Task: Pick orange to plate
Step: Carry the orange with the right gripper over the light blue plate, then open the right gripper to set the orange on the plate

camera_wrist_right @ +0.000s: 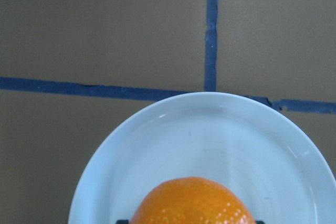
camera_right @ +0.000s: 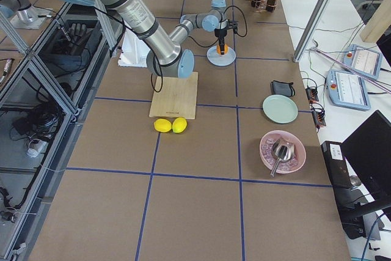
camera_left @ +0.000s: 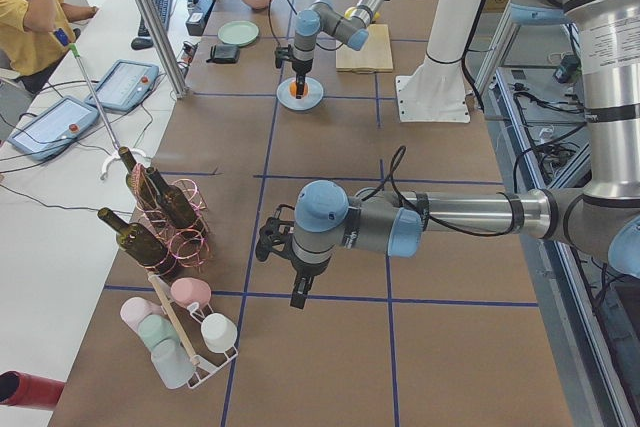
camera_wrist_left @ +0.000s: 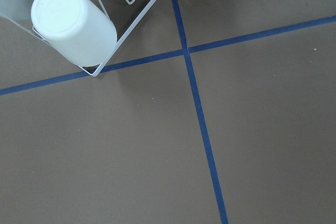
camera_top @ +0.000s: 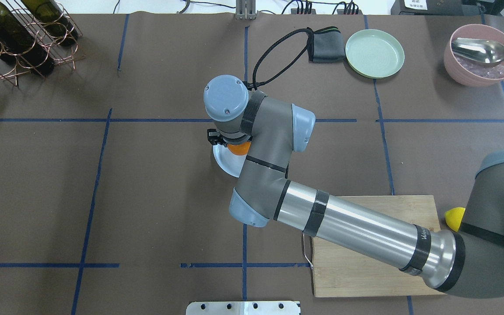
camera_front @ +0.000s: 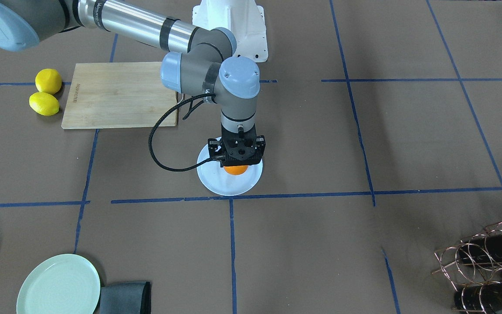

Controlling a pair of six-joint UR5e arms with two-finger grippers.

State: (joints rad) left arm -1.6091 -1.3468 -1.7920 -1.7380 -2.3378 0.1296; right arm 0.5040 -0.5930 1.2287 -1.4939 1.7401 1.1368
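Note:
The orange (camera_front: 236, 170) sits low over the middle of the pale bluish-white plate (camera_front: 229, 186), right under my right gripper (camera_front: 236, 165), which points straight down and is shut on it. Its fingers are mostly hidden behind the gripper body. The right wrist view has the orange (camera_wrist_right: 191, 203) at the bottom edge with the plate (camera_wrist_right: 210, 135) spread beneath it. From overhead, only a sliver of the orange (camera_top: 238, 148) and the plate (camera_top: 225, 162) peeks out from under the wrist. My left gripper (camera_left: 298, 292) hangs over bare table far away; I cannot tell its state.
Two lemons (camera_front: 45, 92) lie beside a wooden cutting board (camera_front: 120, 93). A mint-green plate (camera_front: 59, 285) and a grey cloth (camera_front: 124, 297) are at the operators' edge. A bottle rack (camera_front: 490, 261), a pink bowl with a scoop (camera_top: 481, 54) and a cup rack (camera_wrist_left: 73, 24) stand around.

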